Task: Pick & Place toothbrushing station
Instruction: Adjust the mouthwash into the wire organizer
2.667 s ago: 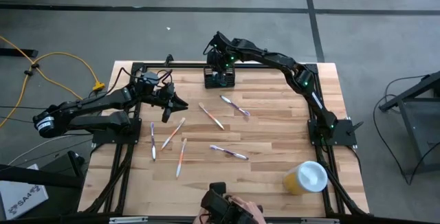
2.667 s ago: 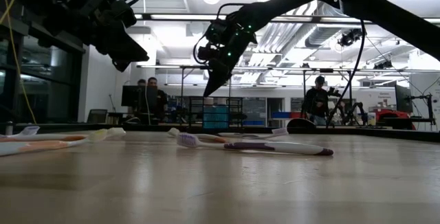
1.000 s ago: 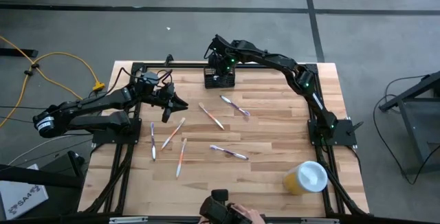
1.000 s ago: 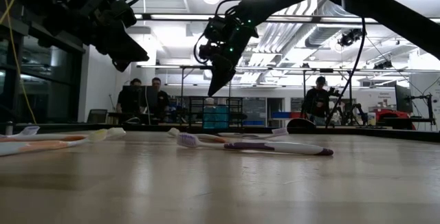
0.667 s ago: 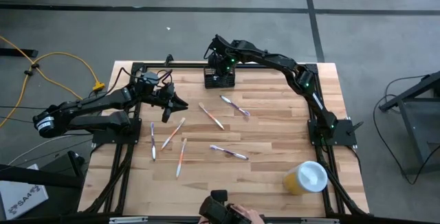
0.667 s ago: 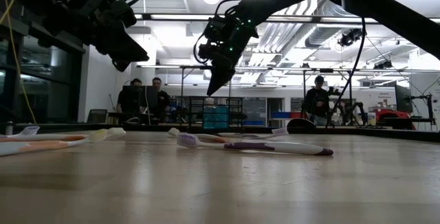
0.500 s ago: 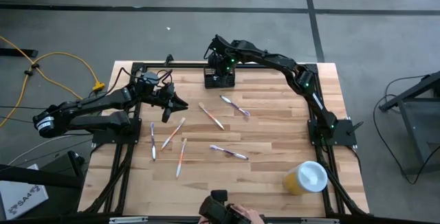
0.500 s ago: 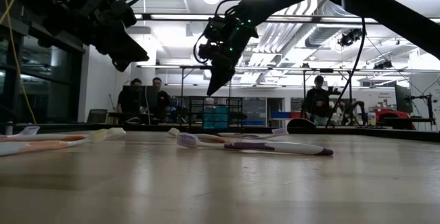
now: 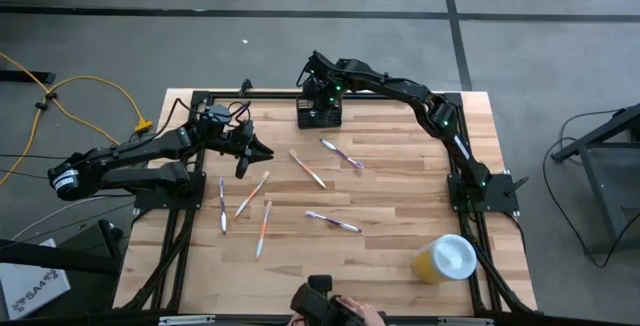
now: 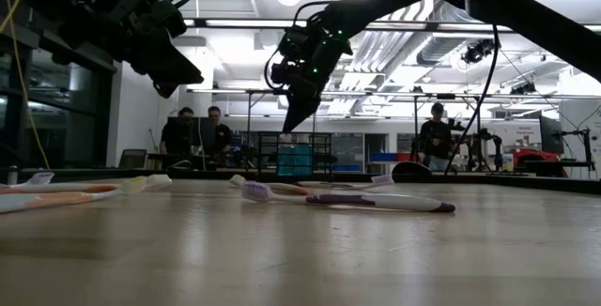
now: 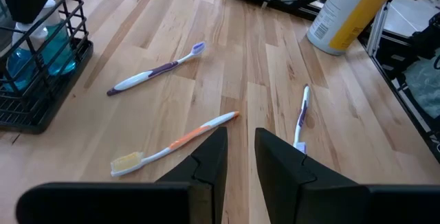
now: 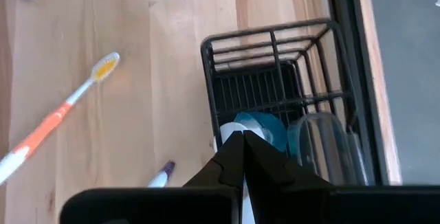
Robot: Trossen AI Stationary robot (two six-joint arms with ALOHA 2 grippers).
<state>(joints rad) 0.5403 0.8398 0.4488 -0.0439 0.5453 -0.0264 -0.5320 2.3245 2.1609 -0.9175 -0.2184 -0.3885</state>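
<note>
right end effector closed above caddy; left end effector raised

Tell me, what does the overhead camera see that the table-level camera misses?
Only the overhead view shows the yellow cup with a white lid and the black wire caddy under the right arm's fingers. Only the table-level view shows people in the room behind. Both show the wooden table, scattered toothbrushes, such as the purple-and-white one, and the left arm's raised fingers.
</note>
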